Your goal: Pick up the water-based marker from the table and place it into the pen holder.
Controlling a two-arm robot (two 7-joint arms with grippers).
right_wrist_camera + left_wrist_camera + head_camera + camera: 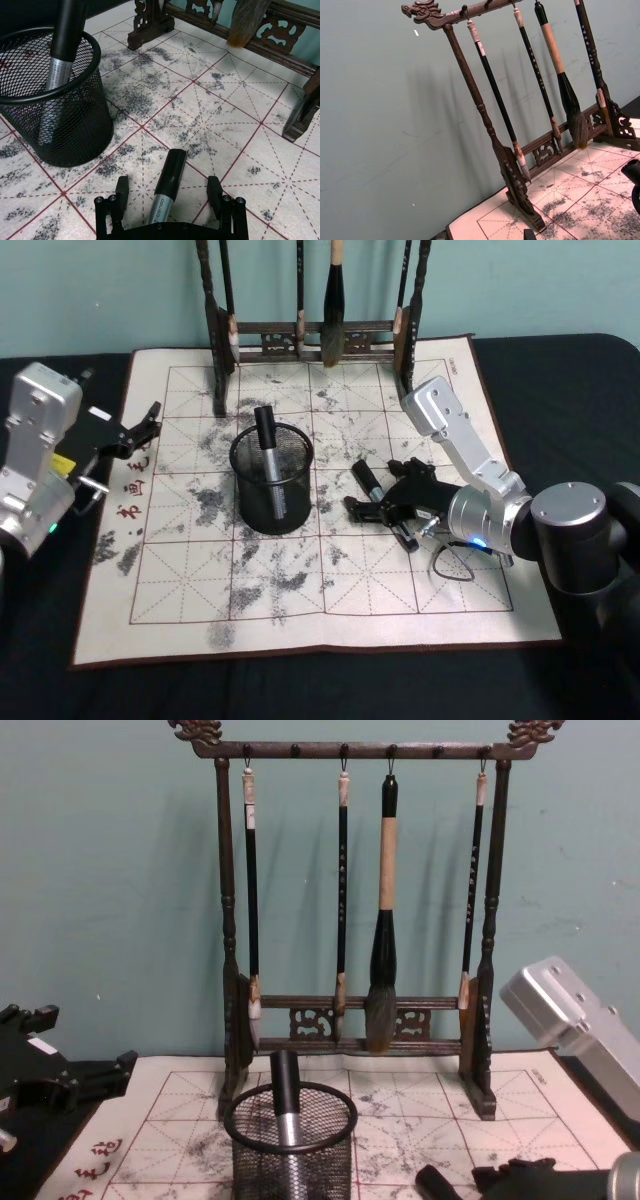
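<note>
Brush rack [481, 109] on stained mat [580, 197]; brushes [568, 97] hanging.

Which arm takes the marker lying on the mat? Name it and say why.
Right. The right gripper is open astride the marker, beside the pen holder; the left gripper sits at the far left edge of the mat.

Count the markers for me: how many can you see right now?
2. One marker stands in the pen holder; the other marker lies on the mat to its right, between the right gripper's open fingers. That gripper may hide more.
</note>
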